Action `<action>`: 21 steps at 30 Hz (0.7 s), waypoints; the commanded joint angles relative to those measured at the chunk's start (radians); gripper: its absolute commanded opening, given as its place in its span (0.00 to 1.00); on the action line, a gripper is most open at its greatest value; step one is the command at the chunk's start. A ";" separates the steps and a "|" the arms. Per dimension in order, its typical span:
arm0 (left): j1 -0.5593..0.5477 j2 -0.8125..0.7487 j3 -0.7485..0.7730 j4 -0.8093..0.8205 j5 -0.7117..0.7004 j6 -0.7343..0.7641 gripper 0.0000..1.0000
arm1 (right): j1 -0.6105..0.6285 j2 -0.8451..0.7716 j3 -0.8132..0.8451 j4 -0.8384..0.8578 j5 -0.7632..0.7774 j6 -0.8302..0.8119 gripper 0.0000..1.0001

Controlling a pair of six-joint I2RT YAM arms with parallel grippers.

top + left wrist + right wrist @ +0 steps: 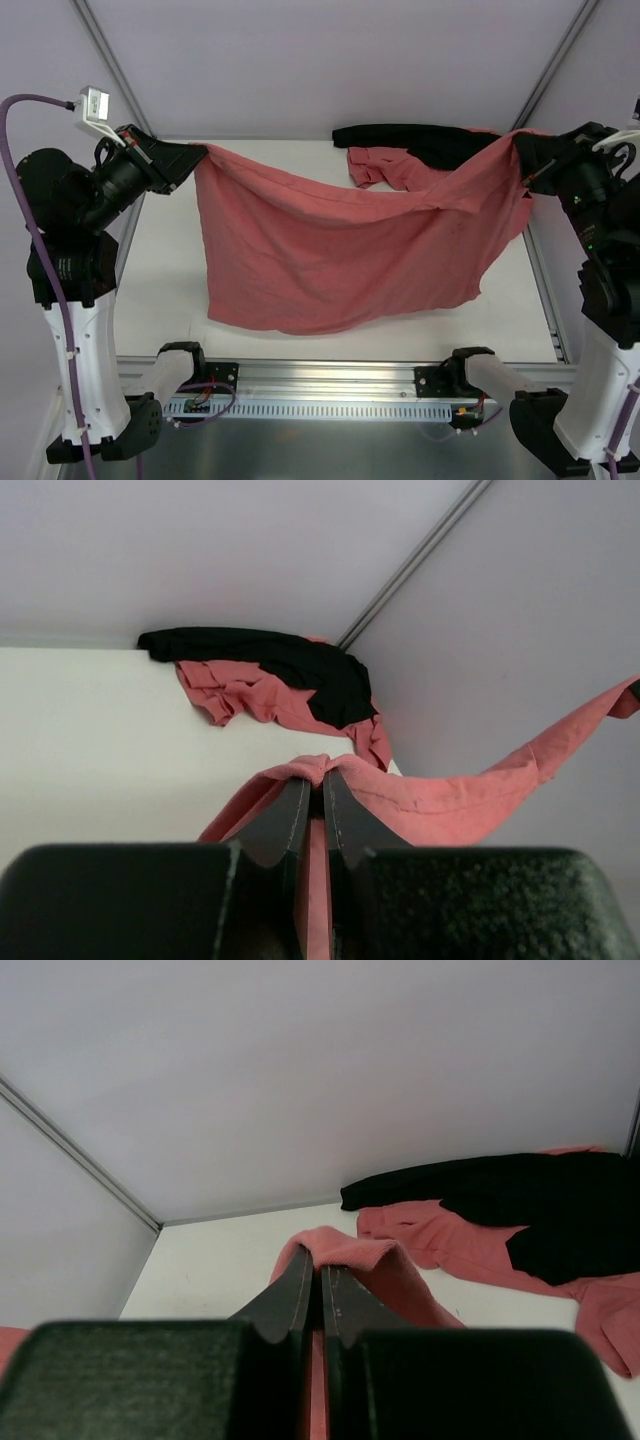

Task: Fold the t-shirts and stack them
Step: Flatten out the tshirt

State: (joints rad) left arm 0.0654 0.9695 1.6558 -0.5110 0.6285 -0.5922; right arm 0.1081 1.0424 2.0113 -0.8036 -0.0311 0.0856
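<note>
Cloth of the held t-shirt (pixel 330 250), salmon-red and thin, hangs spread out in the air between the two arms, its upper edge sagging in a shallow curve from one raised corner to the other. The wide body falls toward the white table (pixel 165 270), and the top view does not show whether the lower hem touches the surface. The left gripper (pixel 198 153) has its fingers closed tight on the shirt's left upper corner. In the left wrist view the dark fingers (pixel 290 815) meet with a fold of red cloth bunched over their tips, and the rest of the edge trails off to the right. The right gripper (pixel 518 150) is likewise clamped on the opposite upper corner, with a hump of the cloth pinched at its tips in its own camera (pixel 318 1260). Behind the hanging shirt, at the far right of the table against the wall, a second t-shirt (pixel 385 165) of the same colour lies crumpled. A black garment (pixel 420 140) is draped partly over it and reaches along the back edge. A metal rail (pixel 330 375) runs along the near edge of the table between the two arm bases.
</note>
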 commanded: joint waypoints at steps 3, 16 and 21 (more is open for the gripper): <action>-0.001 0.066 -0.048 0.109 -0.006 0.032 0.00 | -0.004 0.154 -0.031 0.098 -0.027 -0.006 0.00; 0.002 0.719 0.652 0.201 -0.015 0.042 0.00 | -0.007 0.855 0.691 0.211 -0.107 0.089 0.00; 0.020 0.789 0.756 0.327 0.027 -0.126 0.00 | -0.041 0.754 0.531 0.379 -0.109 0.152 0.00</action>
State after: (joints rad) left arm 0.0731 1.8194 2.3444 -0.3275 0.6201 -0.6243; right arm 0.0917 1.9453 2.5317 -0.6193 -0.1284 0.1886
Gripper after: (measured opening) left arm 0.031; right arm 0.028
